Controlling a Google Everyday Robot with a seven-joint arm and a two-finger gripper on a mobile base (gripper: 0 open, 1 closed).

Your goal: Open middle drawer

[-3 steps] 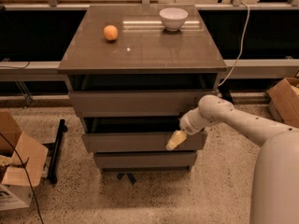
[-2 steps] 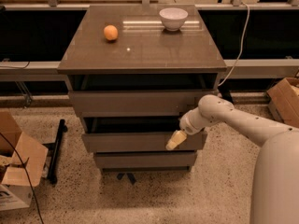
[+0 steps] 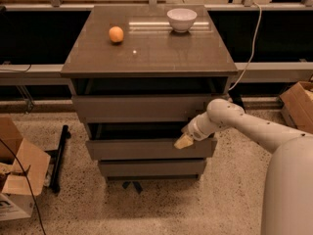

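The cabinet [image 3: 73, 84] stands against a dark wall, with three grey-brown drawer fronts stacked under its tabletop [image 3: 151, 53]. The middle drawer [image 3: 142, 149] sits between the top drawer front [image 3: 139, 107] and the bottom drawer front [image 3: 151, 168]. It stands partly out, with a dark strip of its shallow interior showing behind the top edge of its flat panel.

The gripper [image 3: 183, 141] rests at the right end of that top edge, its pale yellowish tip touching the panel. Its jaws are apart, but how wide, and whether they are moving, cannot be told. The white arm [image 3: 244, 125] reaches in from the lower right, bending at a rounded joint just beside the cabinet's right side.

On the tabletop, an orange [image 3: 116, 34] lies toward the left and a white bowl [image 3: 181, 19] stands near the back, well apart from it. A white cable [image 3: 252, 43] hangs down on the right. Cardboard boxes [image 3: 19, 170] sit on the speckled floor [image 3: 215, 199] at the left, and another box [image 3: 298, 99] at the right edge.
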